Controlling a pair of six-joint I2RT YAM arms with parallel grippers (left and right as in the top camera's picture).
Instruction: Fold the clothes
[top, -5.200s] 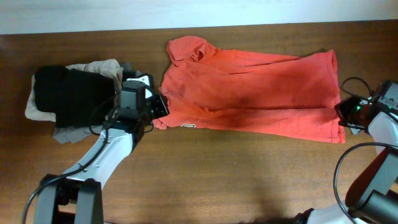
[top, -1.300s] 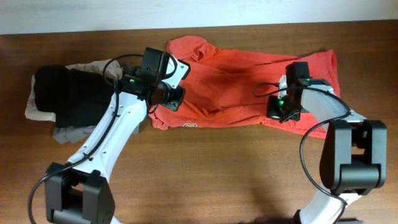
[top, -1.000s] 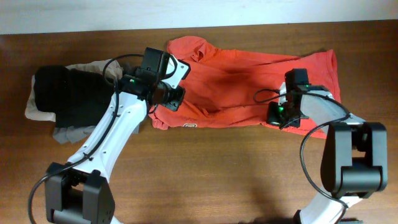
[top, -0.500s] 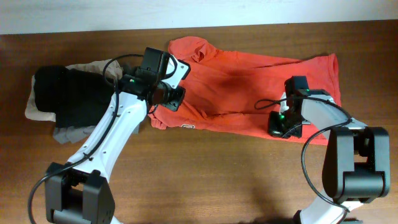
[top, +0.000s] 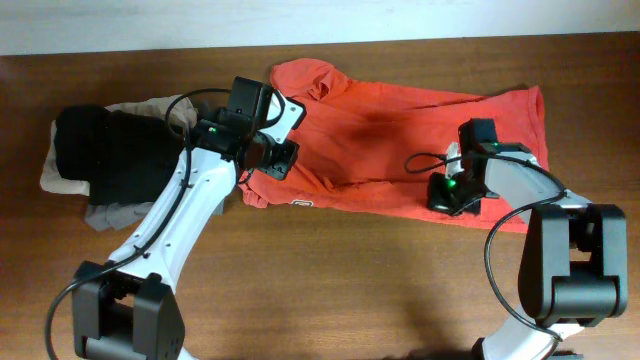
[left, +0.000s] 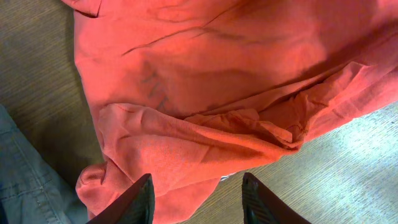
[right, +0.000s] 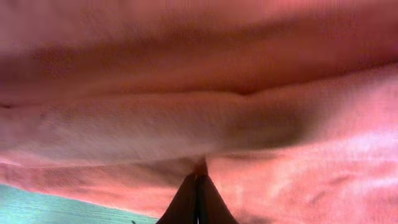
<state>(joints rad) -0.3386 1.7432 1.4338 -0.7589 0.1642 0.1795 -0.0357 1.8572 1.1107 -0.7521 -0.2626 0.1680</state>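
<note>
The clothes (top: 400, 130), a red-orange T-shirt, lie spread across the far middle of the wooden table (top: 330, 290). My left gripper (top: 277, 160) hovers over the shirt's left end. In the left wrist view it (left: 199, 202) stands open above a rumpled fold of the shirt (left: 205, 143), with nothing pinched between its fingers. My right gripper (top: 447, 196) sits at the shirt's front edge on the right. The right wrist view shows it (right: 198, 196) shut, with the cloth (right: 186, 124) puckered at its tips.
A pile of black, beige and grey folded garments (top: 100, 155) lies at the left of the table, close to my left arm. A grey edge of it (left: 18, 180) shows in the left wrist view. Bare wood runs along the front.
My left gripper has opened and let go of the shirt's left fold. My right gripper has moved left from the shirt's right end to its front edge.
</note>
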